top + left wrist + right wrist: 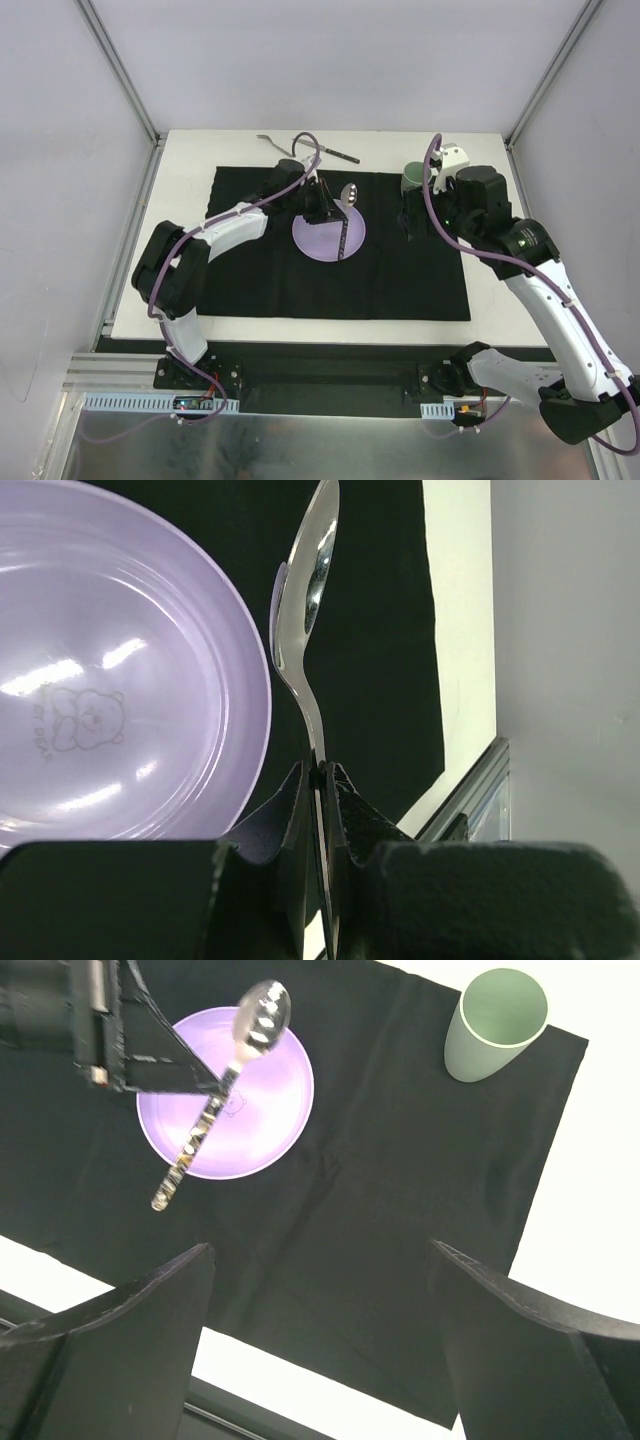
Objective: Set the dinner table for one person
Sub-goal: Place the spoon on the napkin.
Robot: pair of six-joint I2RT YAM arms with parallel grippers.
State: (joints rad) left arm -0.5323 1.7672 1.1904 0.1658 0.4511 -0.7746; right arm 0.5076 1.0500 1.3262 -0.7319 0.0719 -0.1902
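1. While the dinner table (180, 190) lies white beneath everything, its middle covered by a black mat (400, 280), a spoon (305, 630) is clamped by its handle in the left gripper (320, 778), the jaws pressed together on the metal.
2. The spoon is held on edge, bowl towards 12 o'clock, over the 3 o'clock side of the purple plate (110, 680). That grip high on the handle, close to the bowl, is judged to suit laying it flat just beside the plate there.
3. And look at the right gripper (320, 1330): its fingers are spread wide with nothing between them, above the mat at 3 o'clock of the plate. It is probably kept there so the spoon's path is left free.
4. A green cup (497, 1020) is stood upright near the mat's far corner, at 2 o'clock of the plate, where a drink is expected.
5. More cutlery (340, 155) is seen off the mat at 12 o'clock, on bare tabletop; its placing is judged not yet done.
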